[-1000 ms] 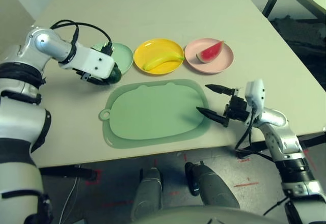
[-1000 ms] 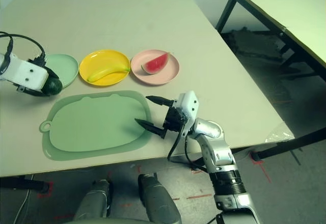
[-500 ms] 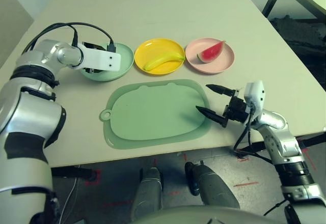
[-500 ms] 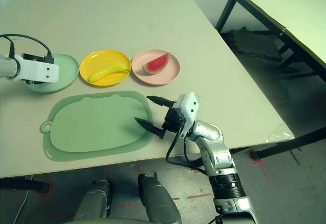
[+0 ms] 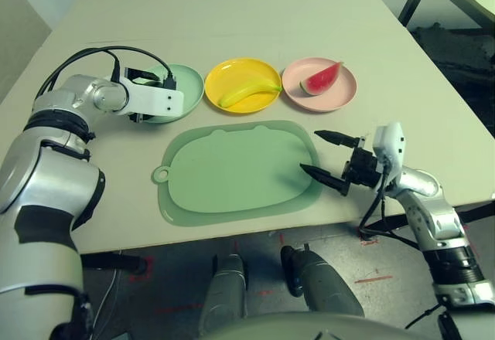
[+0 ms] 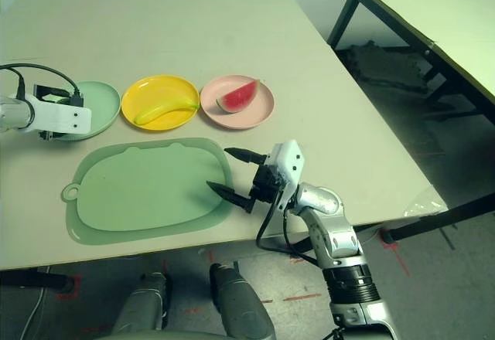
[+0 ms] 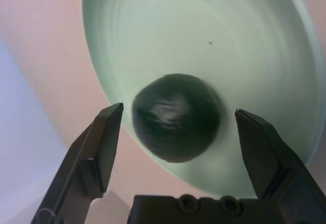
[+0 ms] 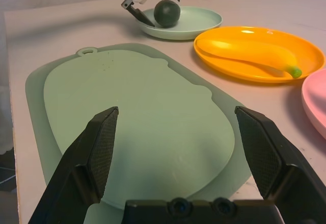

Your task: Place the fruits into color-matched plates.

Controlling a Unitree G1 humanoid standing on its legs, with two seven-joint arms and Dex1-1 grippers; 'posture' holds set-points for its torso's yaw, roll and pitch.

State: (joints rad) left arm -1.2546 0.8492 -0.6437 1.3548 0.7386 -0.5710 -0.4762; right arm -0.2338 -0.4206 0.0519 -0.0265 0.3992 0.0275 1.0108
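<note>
Three fruits matched: avocado dropped in mint plate, at nine o'clock of banana. Left gripper spread clear; right gripper parted, idle.

From my head cams my left gripper covers much of the mint plate, and the avocado sits hidden behind it. In left wrist view the plate's rim is cut off at the pic's edges, and the avocado doesn't touch my fingers. Right wrist view: pink plate cropped at the edge, only a sliver shows; watermelon out of that pic.
</note>
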